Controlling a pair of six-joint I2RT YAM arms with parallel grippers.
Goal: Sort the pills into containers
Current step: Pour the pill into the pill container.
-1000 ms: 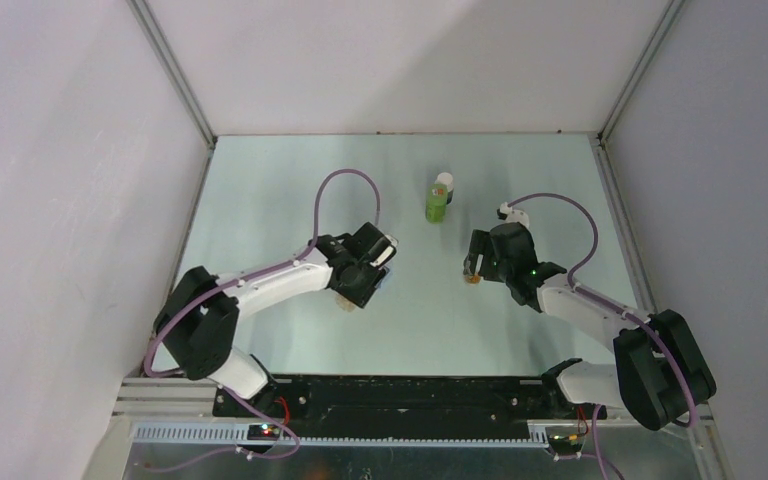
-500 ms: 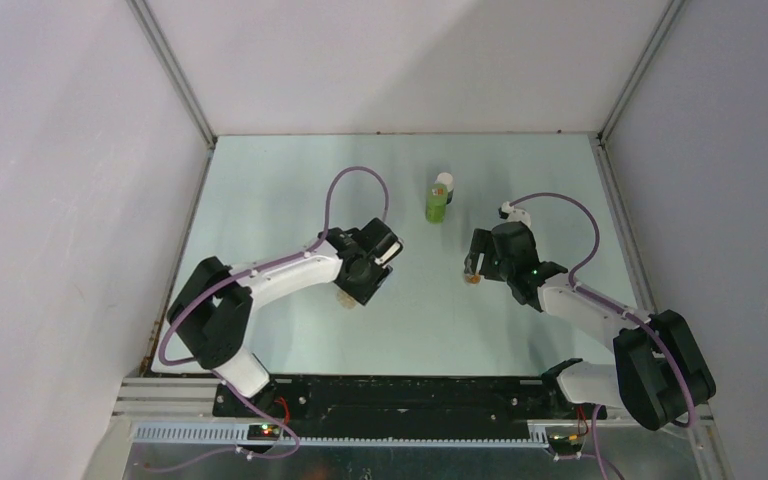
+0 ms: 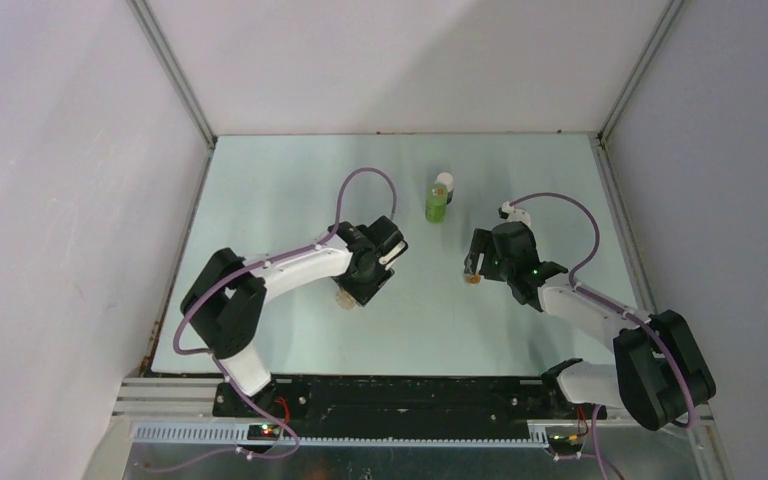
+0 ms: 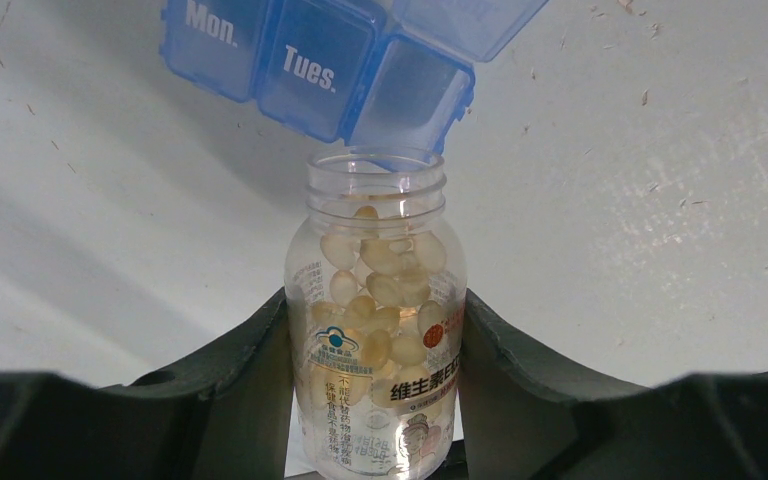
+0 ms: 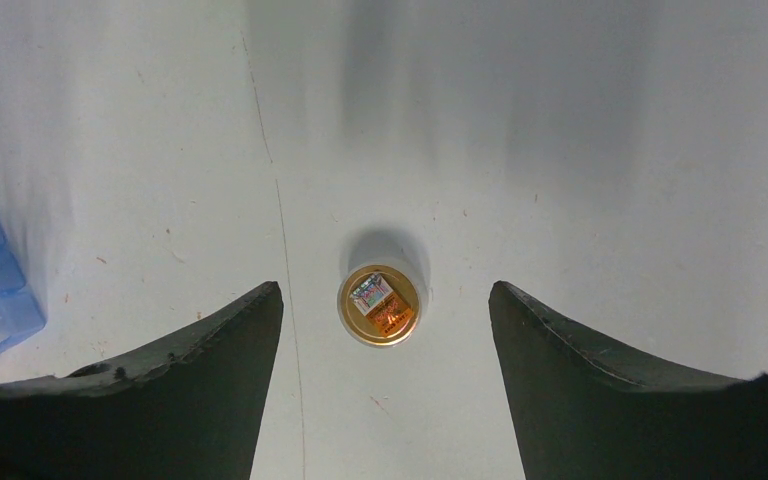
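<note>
**Swung right on the left side, unchanged on the right**

Against a second ago: swung rightward at the left arm's shoulder and elbow, turned slightly at the left claw (image 3: 372, 268). No visible shift at the right arm or the right claw (image 5: 385, 295).

Left arm: stretched from the near-left base diagonally toward mid-surface (image 3: 290, 190), bent at the elbow, with the purple cable looping above the wrist. Clenched around a clear plastic bottle of pale oval capsules (image 4: 378, 330), one dark finger pressed on each side of its labelled body.

Right arm: reaching in from the near-right base, with the claw pointed down. Released and spread wide, grasping nothing, hanging over a round gold-orange cap (image 5: 380, 305) that lies flat on the surface between the fingers and apart from both.

Bottle: uncapped, about half filled, printed label toward the wrist camera. Open mouth aimed at a blue weekday pill organiser (image 4: 310, 50), right at the compartment beside "Tues."; touching or not, cannot tell. Lying on the surface just ahead of the left claw, that organiser.

Farther back, near the middle: an upright green bottle (image 3: 436, 205).
</note>
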